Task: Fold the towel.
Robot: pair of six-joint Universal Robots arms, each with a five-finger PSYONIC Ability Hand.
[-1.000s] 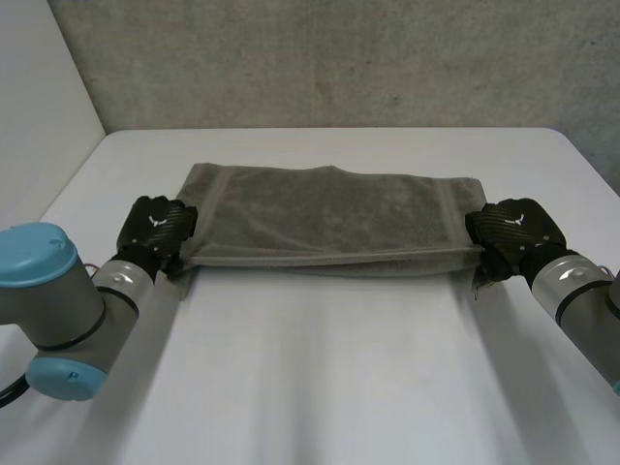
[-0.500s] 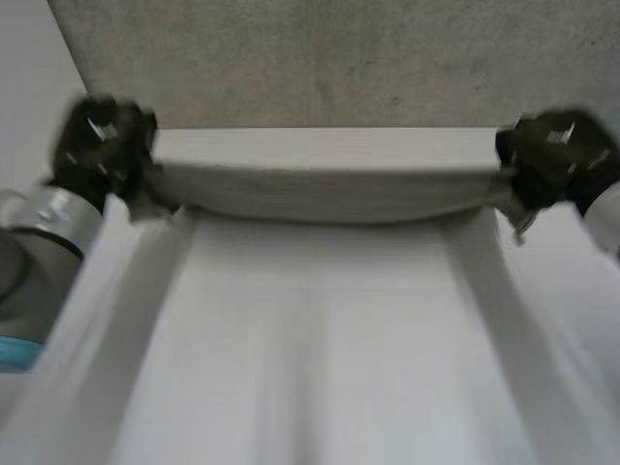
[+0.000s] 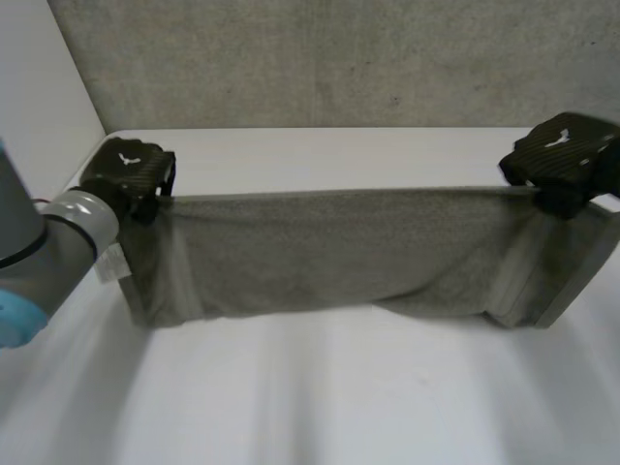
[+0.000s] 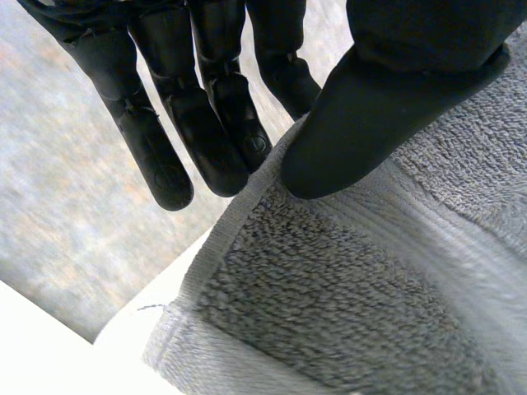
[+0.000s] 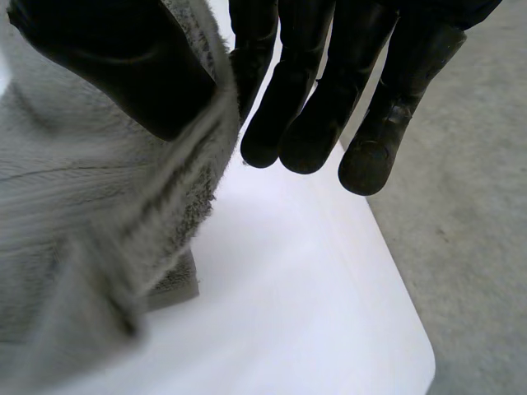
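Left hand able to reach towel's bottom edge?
Probably not: the left hand pinches the towel by a top corner, holding it up with the right hand. Its bottom edge hangs unblocked above the table, but reaching it means letting go.

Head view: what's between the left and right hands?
The towel: its upper edge spans hand to hand, with the left hand and right hand each pinching an end, as the head view shows.
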